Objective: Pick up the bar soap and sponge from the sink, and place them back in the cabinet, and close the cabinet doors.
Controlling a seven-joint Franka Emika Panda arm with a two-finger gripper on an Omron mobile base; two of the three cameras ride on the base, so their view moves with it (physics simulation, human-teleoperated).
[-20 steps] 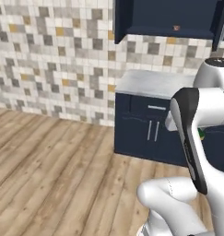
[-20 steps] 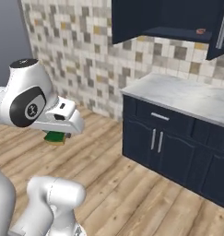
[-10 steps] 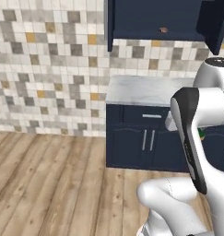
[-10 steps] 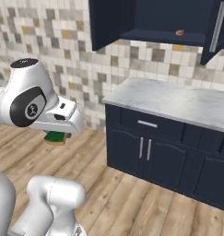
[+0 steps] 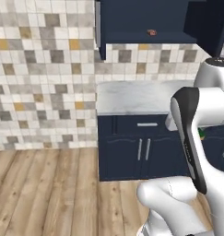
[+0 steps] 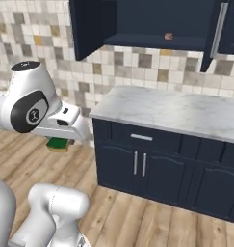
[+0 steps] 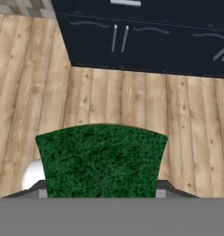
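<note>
The green sponge (image 7: 102, 159) looms large in the hand view, and my gripper (image 7: 102, 193) is shut on it. From the right base view the sponge (image 6: 58, 144) hangs under the hand (image 6: 65, 126), low and well short of the counter. A sliver of it (image 5: 202, 134) peeks past the forearm in the left base view. The navy wall cabinet (image 6: 152, 19) stands open, and the orange-red bar soap (image 6: 168, 36) lies on its shelf (image 5: 151, 32). Its doors (image 6: 89, 26) (image 6: 219, 29) are swung outward. The sink is out of view.
A grey marble counter (image 6: 176, 111) tops navy base cabinets with a drawer and silver handles (image 6: 139, 164), directly below the wall cabinet. A mosaic tile wall (image 5: 39, 69) runs behind. Bare wood floor (image 5: 49, 193) lies between me and the cabinets.
The whole picture has shifted as the base drove: counter and open cabinet now sit nearer and more central. The arm keeps its pose with the sponge held.
</note>
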